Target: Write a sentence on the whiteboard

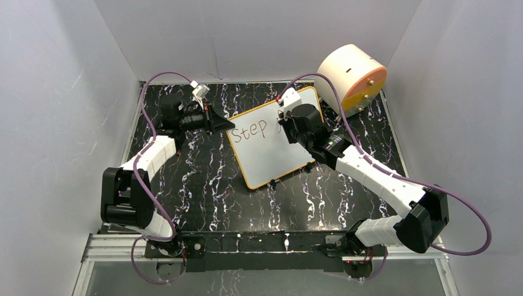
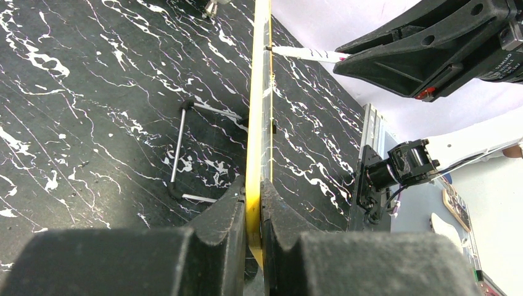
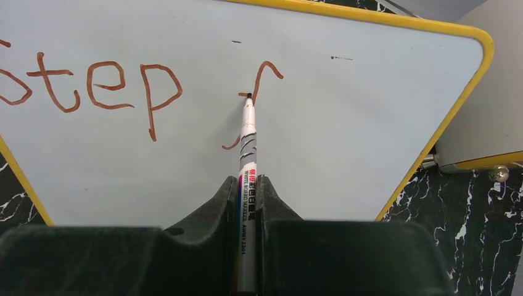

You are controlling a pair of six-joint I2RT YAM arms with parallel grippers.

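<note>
- Left gripper [image 2: 253, 192] is clamped on the yellow edge of whiteboard [image 2: 258, 111].
- Right gripper [image 3: 248, 185] is closed on marker [image 3: 247, 148], tip at "f" stroke.
- Blank surface is seen right of sentence [image 3: 108, 86].

A black tabletop [image 1: 203, 191] veined with white fills the floor of a booth closed in by a plain pale back wall [image 1: 259, 37], left wall [image 1: 55, 111] and right wall [image 1: 462, 92], all evenly and softly lit, with a silver rail [image 1: 111, 246] along the near edge.
</note>
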